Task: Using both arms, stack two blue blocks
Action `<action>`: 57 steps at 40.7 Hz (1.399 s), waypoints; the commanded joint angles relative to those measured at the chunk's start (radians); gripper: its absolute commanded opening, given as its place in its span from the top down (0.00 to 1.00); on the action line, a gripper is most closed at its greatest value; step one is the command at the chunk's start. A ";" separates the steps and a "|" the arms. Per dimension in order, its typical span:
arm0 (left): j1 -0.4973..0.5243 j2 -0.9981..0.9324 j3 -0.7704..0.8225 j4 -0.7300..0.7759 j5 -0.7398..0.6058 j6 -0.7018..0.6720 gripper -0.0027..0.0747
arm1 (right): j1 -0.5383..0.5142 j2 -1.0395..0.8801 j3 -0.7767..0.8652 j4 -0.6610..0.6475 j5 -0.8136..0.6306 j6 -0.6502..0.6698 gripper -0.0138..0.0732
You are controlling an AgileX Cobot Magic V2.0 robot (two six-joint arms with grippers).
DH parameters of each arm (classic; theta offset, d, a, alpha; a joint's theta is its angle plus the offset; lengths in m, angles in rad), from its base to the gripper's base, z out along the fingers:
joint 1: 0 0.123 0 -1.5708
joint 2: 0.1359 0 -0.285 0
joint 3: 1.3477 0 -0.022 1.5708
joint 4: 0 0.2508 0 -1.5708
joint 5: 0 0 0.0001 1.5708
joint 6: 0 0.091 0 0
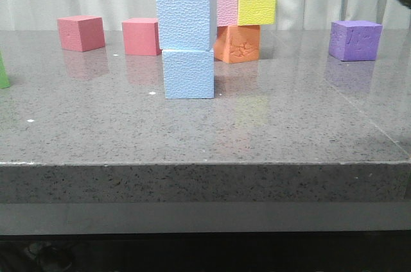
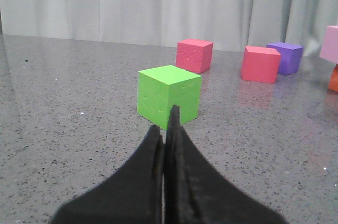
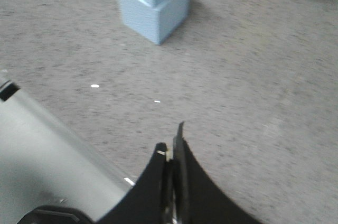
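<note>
My right gripper [image 3: 173, 145], closed and empty, has the stacked blue blocks [image 3: 154, 2] well ahead of its fingertips, upper cube slightly offset, while my left gripper [image 2: 168, 129], also closed and empty, faces a green cube [image 2: 169, 96] instead.
</note>
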 commanded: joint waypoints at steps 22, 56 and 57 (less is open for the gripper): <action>0.002 -0.022 0.038 0.002 -0.085 0.001 0.99 | -0.476 -0.793 0.651 0.015 -0.568 -0.008 0.92; 0.002 -0.022 0.038 0.002 -0.085 0.001 0.99 | -0.443 -0.900 0.803 0.016 -0.616 -0.008 0.92; 0.002 -0.022 0.038 0.002 -0.085 0.001 0.99 | -0.443 -0.900 0.803 0.016 -0.618 -0.008 0.92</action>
